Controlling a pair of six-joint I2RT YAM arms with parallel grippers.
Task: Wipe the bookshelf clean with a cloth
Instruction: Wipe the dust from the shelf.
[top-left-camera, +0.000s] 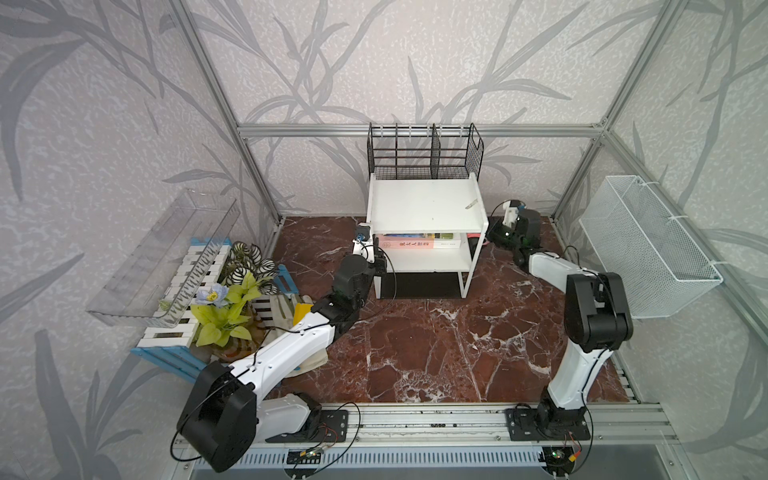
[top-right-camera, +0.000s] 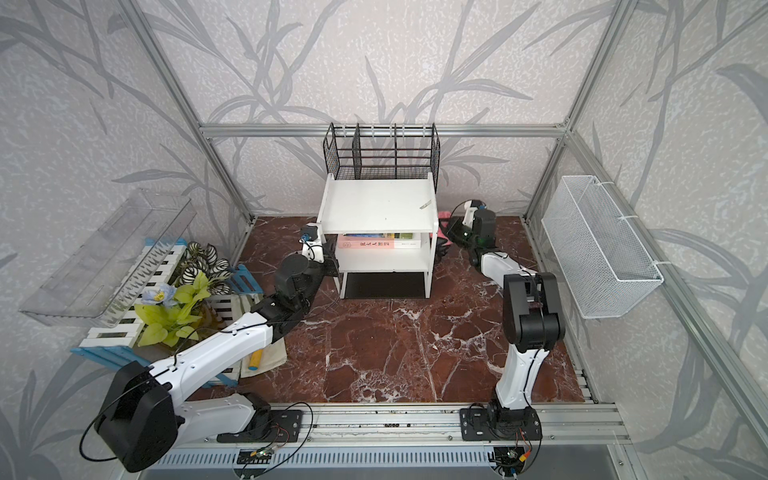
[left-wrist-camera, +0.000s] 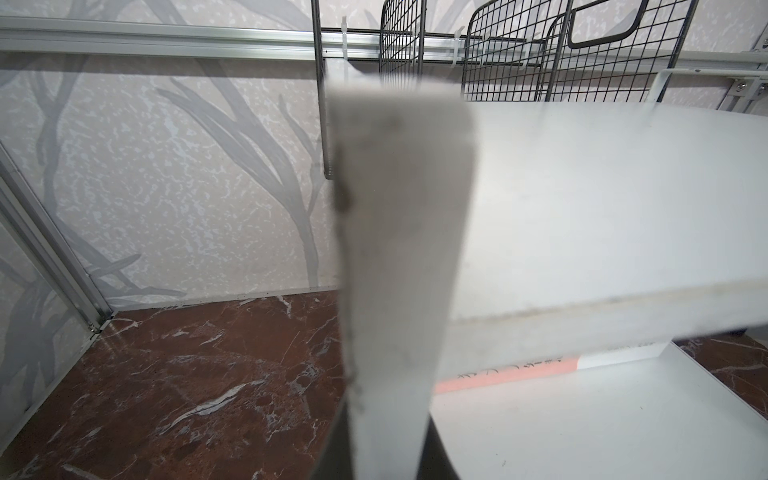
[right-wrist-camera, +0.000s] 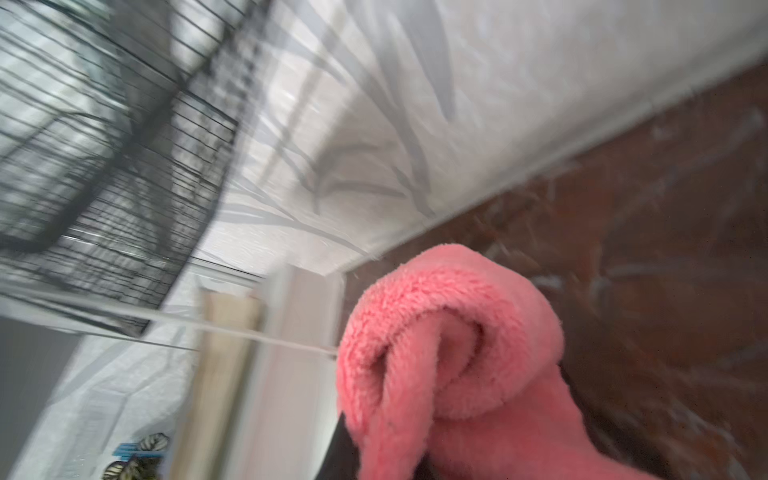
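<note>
The white bookshelf (top-left-camera: 428, 208) stands at the back middle in both top views, with books (top-left-camera: 419, 241) stacked under its top board. A small grey scrap (top-left-camera: 471, 204) lies on the top board. My left gripper (top-left-camera: 380, 265) is at the shelf's front left post and is shut on that post (left-wrist-camera: 390, 249); its dark fingers (left-wrist-camera: 337, 451) flank it. My right gripper (top-left-camera: 494, 235) is low beside the shelf's right side, shut on the pink cloth (right-wrist-camera: 457, 353). The cloth (top-right-camera: 443, 216) bunches over the jaws and hides the fingertips. The right wrist view is blurred.
A black wire rack (top-left-camera: 424, 153) hangs behind the shelf. A white mesh basket (top-left-camera: 648, 245) is on the right wall and a clear tray (top-left-camera: 166, 257) on the left. A fence with plants (top-left-camera: 224, 299) and a beige cloth with a yellow scoop (top-left-camera: 301, 313) lie at the left.
</note>
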